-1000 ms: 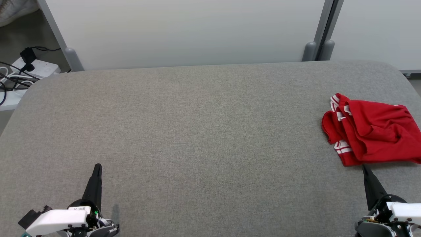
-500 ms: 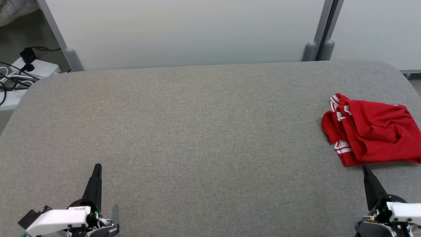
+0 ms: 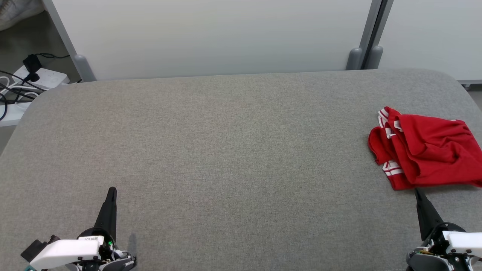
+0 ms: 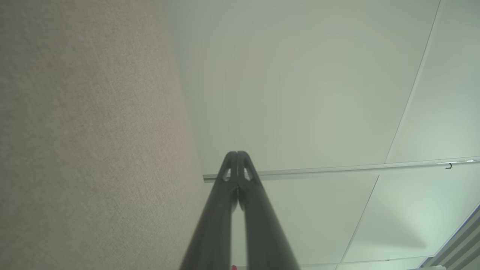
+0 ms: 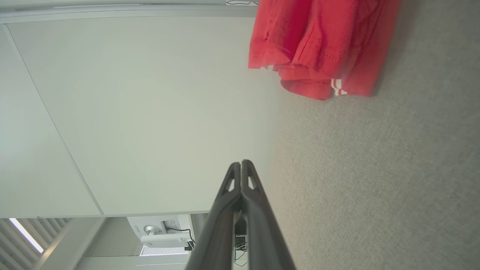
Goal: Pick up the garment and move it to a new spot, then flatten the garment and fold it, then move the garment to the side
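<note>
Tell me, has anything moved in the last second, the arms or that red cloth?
Nothing visibly changed. The garment lies loosely folded at the right side of the table, and the left gripper and right gripper are shut, holding nothing.

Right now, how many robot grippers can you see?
2. The dark two-fingered left gripper is lower left on the grey fabric table; the right gripper is at its lower right, just short of the folded red garment.
</note>
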Tool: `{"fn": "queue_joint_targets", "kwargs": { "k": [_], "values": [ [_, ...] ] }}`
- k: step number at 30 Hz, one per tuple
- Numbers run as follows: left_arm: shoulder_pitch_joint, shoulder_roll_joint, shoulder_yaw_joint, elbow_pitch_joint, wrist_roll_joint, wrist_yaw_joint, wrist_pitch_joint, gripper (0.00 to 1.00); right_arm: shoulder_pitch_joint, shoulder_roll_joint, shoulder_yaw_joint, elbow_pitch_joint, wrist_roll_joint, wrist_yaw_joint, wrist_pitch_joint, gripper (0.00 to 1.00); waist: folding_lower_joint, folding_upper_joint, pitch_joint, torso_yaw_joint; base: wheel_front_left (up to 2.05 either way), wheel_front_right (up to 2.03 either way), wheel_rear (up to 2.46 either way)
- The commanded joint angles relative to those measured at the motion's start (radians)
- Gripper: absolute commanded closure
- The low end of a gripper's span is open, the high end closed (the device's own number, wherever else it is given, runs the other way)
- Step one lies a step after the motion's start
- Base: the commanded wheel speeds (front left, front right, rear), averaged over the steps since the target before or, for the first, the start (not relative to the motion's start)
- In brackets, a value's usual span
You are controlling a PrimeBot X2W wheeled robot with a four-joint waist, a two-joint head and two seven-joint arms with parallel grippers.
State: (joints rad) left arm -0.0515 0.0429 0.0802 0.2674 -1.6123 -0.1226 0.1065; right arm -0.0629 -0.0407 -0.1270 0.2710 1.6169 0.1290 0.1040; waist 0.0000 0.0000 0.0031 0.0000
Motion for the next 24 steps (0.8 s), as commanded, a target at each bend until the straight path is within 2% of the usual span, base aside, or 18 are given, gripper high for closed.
{"fn": "queue_joint_targets", "kwargs": {
  "k": [1, 24],
  "values": [
    [-0.056, 0.008, 0.034, -0.022, 0.004, -0.008, 0.007, 1.0, -0.045, -0.012, 0.015, -0.026, -0.007, 0.002, 0.008, 1.0, 0.0, 0.0, 0.0, 0.0, 0.0, 0.0, 0.0],
    [-0.057, 0.008, 0.034, -0.022, 0.004, -0.008, 0.007, 1.0, -0.045, -0.011, 0.014, -0.026, -0.008, 0.002, 0.008, 1.0, 0.0, 0.0, 0.0, 0.0, 0.0, 0.0, 0.0]
  ]
}}
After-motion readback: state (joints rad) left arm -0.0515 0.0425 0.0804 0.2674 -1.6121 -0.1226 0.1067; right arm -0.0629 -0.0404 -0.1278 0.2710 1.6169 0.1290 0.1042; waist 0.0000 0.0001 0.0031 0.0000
